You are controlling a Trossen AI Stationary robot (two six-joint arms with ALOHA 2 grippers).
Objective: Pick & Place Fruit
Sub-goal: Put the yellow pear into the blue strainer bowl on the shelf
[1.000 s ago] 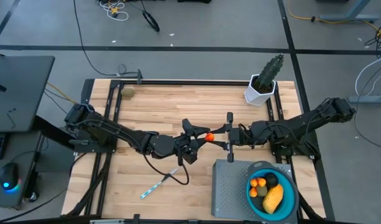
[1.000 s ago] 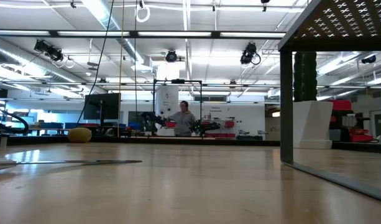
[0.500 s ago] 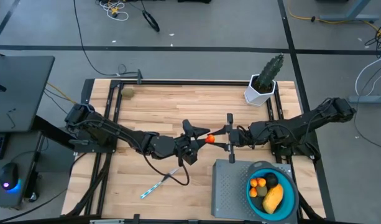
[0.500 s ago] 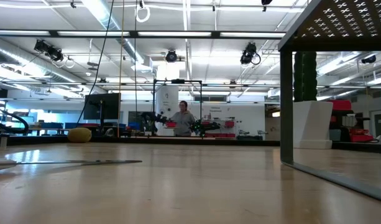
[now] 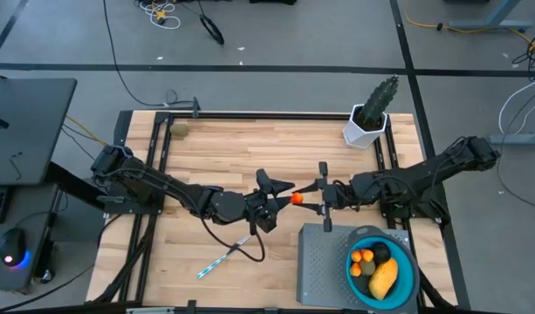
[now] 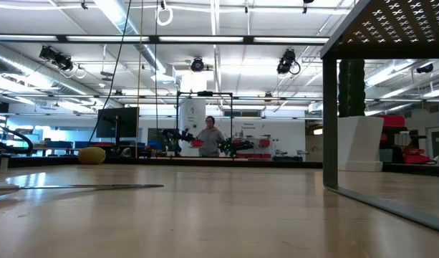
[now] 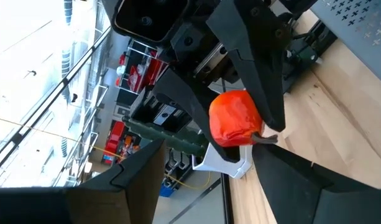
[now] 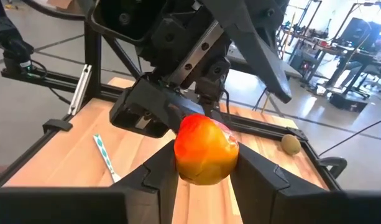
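Right wrist view is showing the right gripper [image 8: 206, 171] clamping an orange-red fruit [image 8: 206, 149] between its fingers, held in the air over the table's middle. Facing it, the left gripper [image 5: 273, 196] is standing with its jaws apart on either side of the same fruit, so this is looking like a handover from left arm to right. That would be putting the piece within reach of the blue bowl [image 5: 408, 281], which is sitting on a grey perforated stand [image 5: 324, 262] and already holding other fruit. Farther off, an olive-brown oval [image 5: 180, 129] is lying at the far left corner, well apart. A cactus [image 5: 372, 112] is standing at the far right, and a white-and-blue stick [image 5: 216, 260] is lying near the left arm; neither is blocking the way.
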